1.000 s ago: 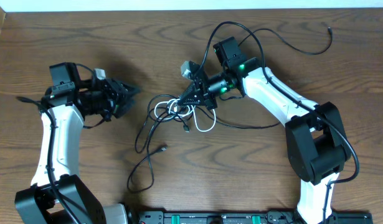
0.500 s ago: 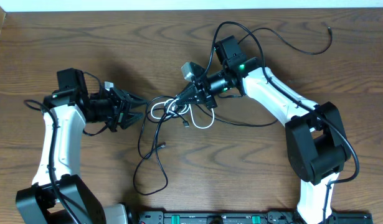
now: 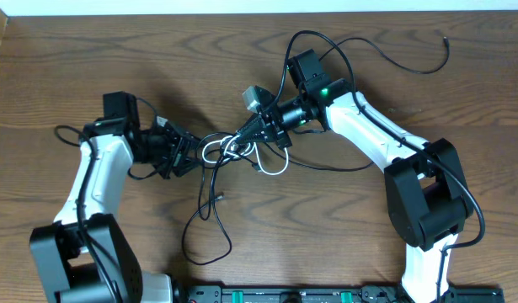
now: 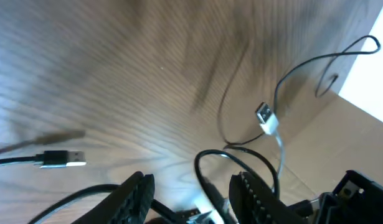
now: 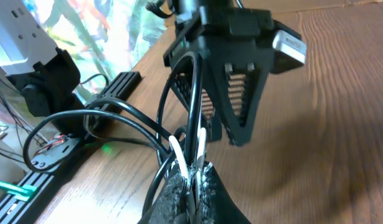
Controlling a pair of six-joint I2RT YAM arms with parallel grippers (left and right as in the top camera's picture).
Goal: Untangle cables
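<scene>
Overhead, left to right.

Table (image 3: 48, 76): its left edge and far edge are both in view. There is bare wood along them, and the upper-left corner has nothing on it.

Left gripper (image 3: 188, 154): points right, with its tip just beside the left end of the knot. In the left wrist view the fingers (image 4: 136, 194) stand apart and a loop of the black cord (image 4: 223, 154) runs across the gap. No pinch is visible, so it is holding nothing.

The knot lies at mid-table, between the two grippers. The white cord (image 4: 270, 124) sits in small loops there, with one plug end hanging free in the air. Slack from the black cord runs from the knot toward the front edge in one long loop. It ends near the black rail (image 3: 326, 295) (little spare room on that side). A black plug hangs above the wood, apart from the rest.

Right gripper (image 3: 244, 135): closed at the right end of the knot. The right wrist view shows white strands clamped at the fingertips, with black strands bunched into the same pinch.

Right of that arm the wood is bare, crossed only by the loose end of a black cord arcing toward the far edge.
</scene>
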